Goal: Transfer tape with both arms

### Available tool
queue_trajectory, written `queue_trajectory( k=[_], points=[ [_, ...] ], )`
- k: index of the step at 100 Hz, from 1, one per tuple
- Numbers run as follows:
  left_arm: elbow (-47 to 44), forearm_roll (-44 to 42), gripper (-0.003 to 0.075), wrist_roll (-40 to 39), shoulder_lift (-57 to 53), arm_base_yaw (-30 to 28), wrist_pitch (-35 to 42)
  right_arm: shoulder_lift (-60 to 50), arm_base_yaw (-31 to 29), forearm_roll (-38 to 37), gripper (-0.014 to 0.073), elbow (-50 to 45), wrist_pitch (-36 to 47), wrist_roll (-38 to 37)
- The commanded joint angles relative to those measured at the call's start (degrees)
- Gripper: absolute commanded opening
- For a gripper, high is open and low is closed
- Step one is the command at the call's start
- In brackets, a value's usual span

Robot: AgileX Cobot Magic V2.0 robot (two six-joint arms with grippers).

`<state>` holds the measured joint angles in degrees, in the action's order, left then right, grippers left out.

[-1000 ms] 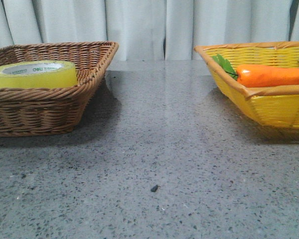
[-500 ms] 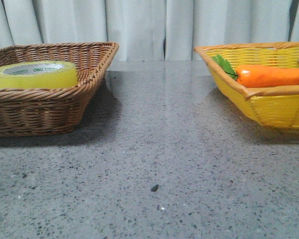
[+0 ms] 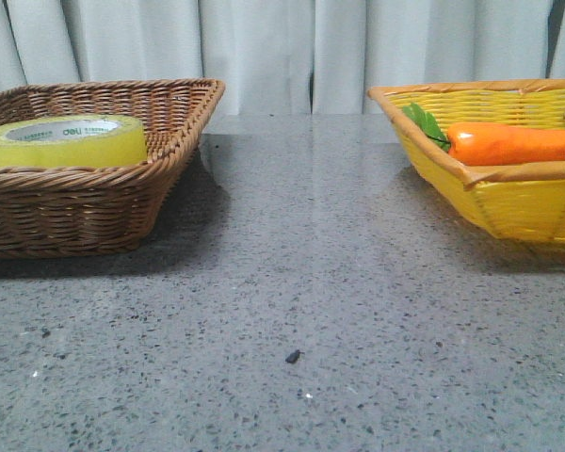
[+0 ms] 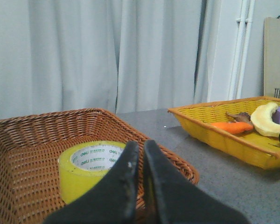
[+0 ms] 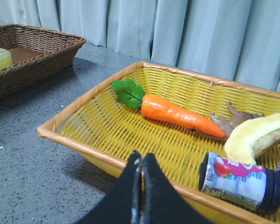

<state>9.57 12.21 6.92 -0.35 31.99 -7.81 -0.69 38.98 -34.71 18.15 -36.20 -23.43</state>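
Inside the brown wicker basket on the robot's left side of the table lies the tape, flat on one face with its white core opening straight up, so the roll's axis runs vertical and its wide yellow band faces outward all round. Across the last second the front view shows nothing shifted: roll, baskets and carrot sit exactly as they did, and no arm has entered that view, so the transfer looks already done. Seen from the wrist, the left gripper hangs just short of the roll, its fingers pressed together and holding nothing. Over at the yellow basket, well apart across the grey table, the right gripper is likewise closed and empty, poised near the rim beside a bottle and a banana.
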Motion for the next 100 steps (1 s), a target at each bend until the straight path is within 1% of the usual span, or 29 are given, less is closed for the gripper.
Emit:
queue_trajectory(
  k=[1, 32, 45, 52, 62, 64, 66, 75, 76, 77, 88, 90, 100],
  points=[
    [0.62, 0.69, -0.0020, 0.07, -0.84, -0.01, 4.61, -0.74, -0.31, -2.43, -0.0074, 1.39, 4.25, -0.20],
    [-2.81, 0.69, -0.0021, 0.07, -0.84, -0.01, 5.14, -0.74, -0.31, -2.43, -0.0074, 1.39, 4.25, -0.20],
    [-5.47, 0.45, -0.0021, 0.07, -0.84, -0.27, 11.53, -0.74, -0.31, -2.43, -0.0074, 1.39, 4.25, -0.20],
    [-7.63, 0.17, -0.0021, 0.07, -0.84, -1.78, 14.88, -0.74, -0.31, -2.43, -0.0074, 1.39, 4.25, -0.20],
    [-10.42, 0.17, -0.0021, 0.07, -0.84, -5.86, 17.79, -0.74, -0.31, -2.43, -0.0074, 1.39, 4.25, -0.20],
    [-10.25, 0.17, -0.0021, 0.07, -0.84, -7.39, 14.97, -0.74, -0.31, -2.43, -0.0074, 1.39, 4.25, -0.20],
    [-10.14, 0.17, -0.0021, 0.07, -0.84, -8.16, 13.98, -0.74, -0.31, -2.43, -0.0074, 1.39, 4.25, -0.20],
    [-10.27, 0.17, -0.0021, 0.07, -0.84, -13.21, 11.89, -0.74, -0.31, -2.43, -0.0074, 1.39, 4.25, -0.20],
    [-10.27, 0.17, -0.0021, 0.07, -0.84, -14.59, 11.63, -0.74, -0.31, -2.43, -0.0074, 1.39, 4.25, -0.20],
    [-10.27, 0.17, -0.0021, 0.07, -0.84, -14.59, 11.47, -0.74, -0.31, -2.43, -0.0074, 1.39, 4.25, -0.20],
    [-10.27, 0.06, -0.0020, 0.07, -0.84, -22.27, 9.14, -0.74, -0.31, -2.43, -0.0074, 1.39, 4.25, -0.20],
    [-10.27, -0.26, -0.0020, 0.07, -0.98, -24.14, 8.39, -0.74, -0.31, -2.43, -0.0074, 1.39, 4.25, -0.20],
    [-10.27, -5.02, -0.0021, -0.12, -1.74, -29.42, 5.71, -0.74, -0.31, -2.43, -0.0074, 1.39, 4.25, -0.20]
  ],
)
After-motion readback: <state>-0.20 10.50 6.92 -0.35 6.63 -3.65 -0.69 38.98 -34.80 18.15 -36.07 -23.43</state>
